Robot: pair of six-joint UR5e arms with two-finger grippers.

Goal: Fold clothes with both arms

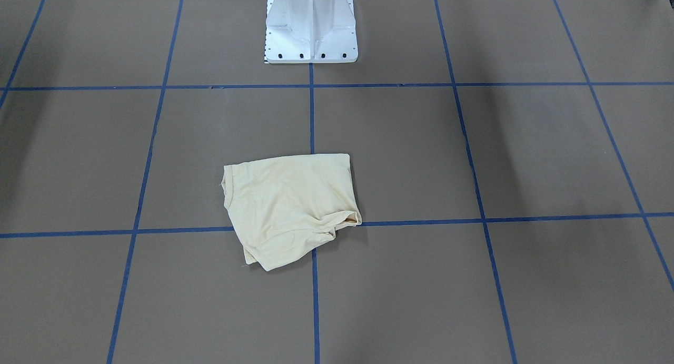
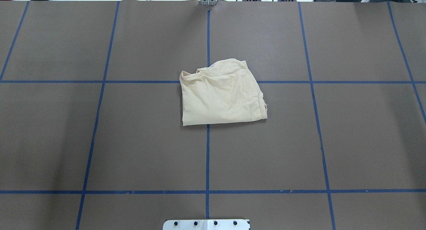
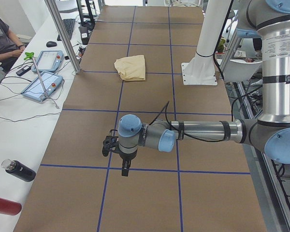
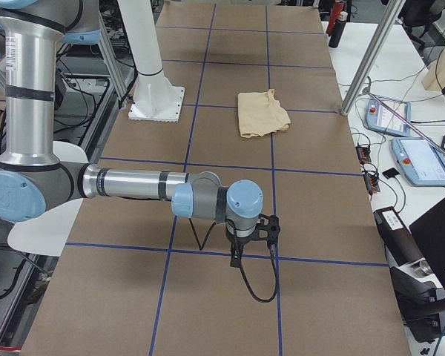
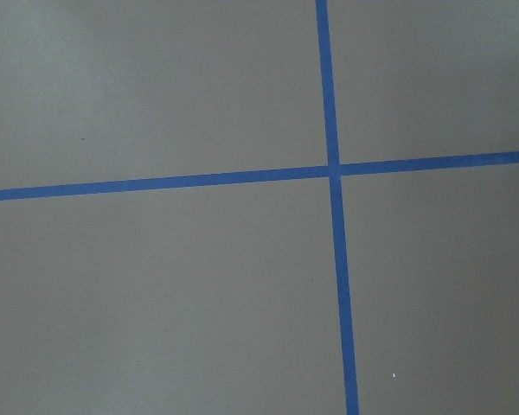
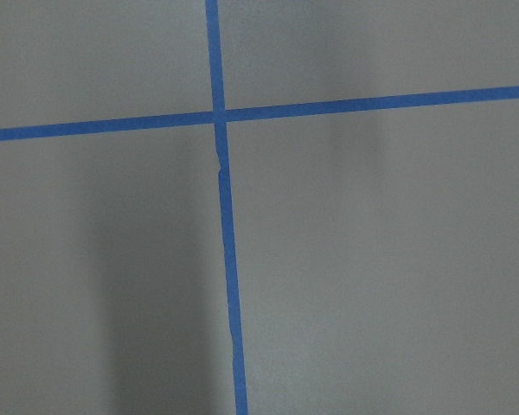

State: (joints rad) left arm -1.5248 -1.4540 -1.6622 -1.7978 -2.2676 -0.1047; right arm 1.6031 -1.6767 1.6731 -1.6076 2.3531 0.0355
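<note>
**Folded shirt lying mid-desk, both arms parked far from it**

The pale cream-yellow T-shirt (image 2: 221, 93) is lying folded into a compact, slightly rumpled bundle on the brown desk (image 2: 100, 140). It is covering the spot where the central line of the blue tape grid (image 5: 333, 169) is crossing a side line, out in front of the white pedestal base (image 1: 310, 32). Only plain fabric is facing up. A thin dark mark near one edge may be stitching, but it is too small to tell, and no writing is readable on the cloth.

The left arm (image 3: 203, 130) is reaching out over the desk's left end, its jaws pointing down high above the surface and well apart from the shirt. The right arm (image 4: 133, 184) is also held high, jaws down, at the opposite end, equally far from the bundle. Both sets of jaws are showing only in the side views, so I cannot tell how wide either is standing. Each wrist camera is showing only bare desk and a tape crossing.
</note>
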